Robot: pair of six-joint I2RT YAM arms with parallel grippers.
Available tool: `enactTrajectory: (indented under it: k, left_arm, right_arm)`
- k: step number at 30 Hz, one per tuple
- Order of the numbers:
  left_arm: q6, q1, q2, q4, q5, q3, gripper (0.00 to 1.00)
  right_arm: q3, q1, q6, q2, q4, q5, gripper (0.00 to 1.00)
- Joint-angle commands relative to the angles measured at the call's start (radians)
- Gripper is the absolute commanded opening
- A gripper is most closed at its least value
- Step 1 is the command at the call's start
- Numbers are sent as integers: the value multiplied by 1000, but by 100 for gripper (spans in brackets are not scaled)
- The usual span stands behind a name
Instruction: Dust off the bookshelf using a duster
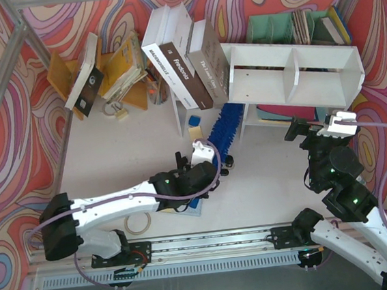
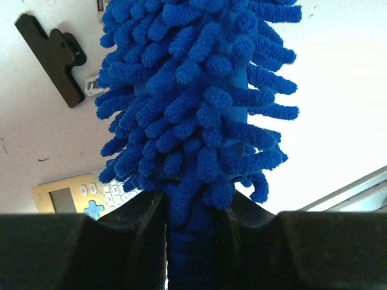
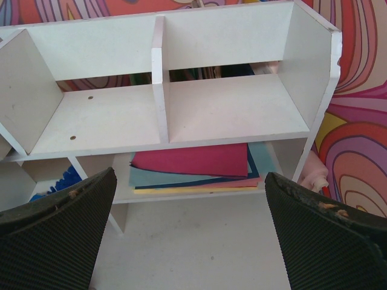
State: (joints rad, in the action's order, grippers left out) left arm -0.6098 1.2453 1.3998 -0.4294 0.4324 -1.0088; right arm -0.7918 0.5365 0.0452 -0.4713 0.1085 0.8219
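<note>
The white bookshelf [image 1: 296, 73] stands at the back right, with one divider and two bare upper compartments; it fills the right wrist view [image 3: 181, 115]. The duster [image 1: 225, 127] has a fluffy blue head that points up toward the shelf's lower left corner. My left gripper [image 1: 208, 158] is shut on the duster's blue handle just below the head [image 2: 193, 109]. My right gripper [image 1: 295, 132] is open and empty, in front of the shelf's lower right part, a little short of it.
Coloured paper sheets [image 3: 193, 166] lie on the shelf's lower level. Large books [image 1: 185, 57] lean left of the shelf. A teal organizer [image 1: 285, 26] stands behind it, an orange rack [image 1: 115, 74] at the back left. A tape roll [image 1: 138, 223], calculator [image 2: 78, 196] and black clip [image 2: 54, 57] lie on the table.
</note>
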Motion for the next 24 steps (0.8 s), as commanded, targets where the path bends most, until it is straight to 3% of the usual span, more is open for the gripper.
enactTrajectory:
  k: [1,8,24]
  left_arm:
    - [65,10,-129,92,14,-6,0]
    - [60,11,-202,125,41,51,0]
    - [27,9,66,73,-12,3,0]
  right_arm:
    - [4,2,10,8,-40,13,99]
    - [5,2,8,4,-40,11,99]
    - [5,0,10,3,-40,8,99]
